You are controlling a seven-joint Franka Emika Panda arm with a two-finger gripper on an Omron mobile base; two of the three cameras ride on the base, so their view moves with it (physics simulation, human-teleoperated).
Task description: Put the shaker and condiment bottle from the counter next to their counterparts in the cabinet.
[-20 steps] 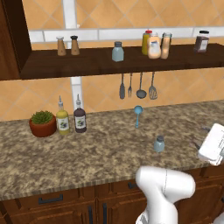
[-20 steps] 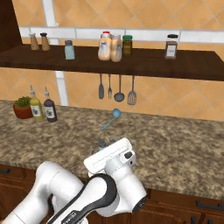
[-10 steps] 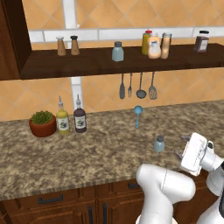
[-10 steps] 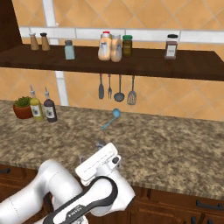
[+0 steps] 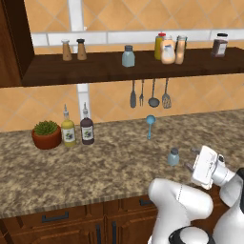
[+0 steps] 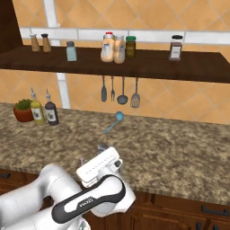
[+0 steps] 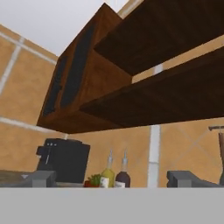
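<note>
Two dark fingertips [image 7: 41, 178] stand wide apart in my hand view — the gripper [image 5: 190, 161] holds nothing. It hangs low over the speckled brown-grey granite counter [image 5: 114, 167], just beside the small pale blue-grey shaker [image 5: 173, 156]; bare worktop lies to its left. Since half a second ago the hand has edged closer — the shaker hasn't moved.

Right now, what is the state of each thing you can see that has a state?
Gripper: open, empty, low over the counter.
Shaker: upright on the counter, capped, not held.
Shelf shaker: upright on the cabinet shelf.
Wide peach bottle: upright on the shelf, capped.
Two spout-topped bottles: upright, beside the plant.
Utensils: hanging under the shelf.
</note>
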